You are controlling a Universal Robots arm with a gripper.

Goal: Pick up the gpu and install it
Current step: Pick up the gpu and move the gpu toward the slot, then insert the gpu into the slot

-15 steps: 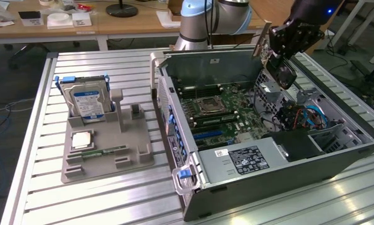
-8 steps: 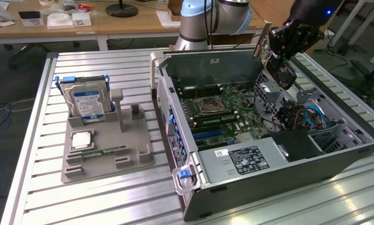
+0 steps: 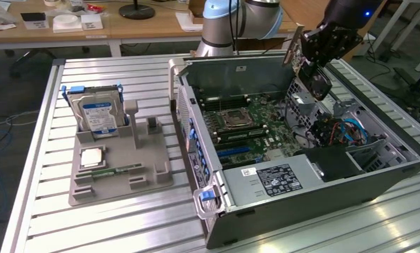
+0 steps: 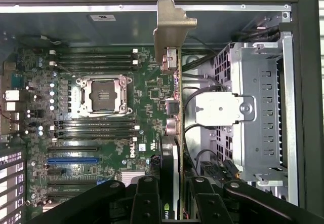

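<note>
Fingers [image 4: 147, 203] grip gpu [image 4: 174, 107] between them, over motherboard [image 4: 101, 148].

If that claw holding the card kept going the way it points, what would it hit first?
Probably the motherboard, near its edge beside the drive cage: the gripper, shut on the gpu, points down into the open case. Loose cables there might come first; depth is unclear.

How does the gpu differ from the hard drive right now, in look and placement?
The gpu is a thin card with a metal end bracket; the hard drive is a thicker silver block with a blue label. The gripper holds the gpu over the open computer case; the hard drive stands in the gray holder. Both are rectangular.
</note>
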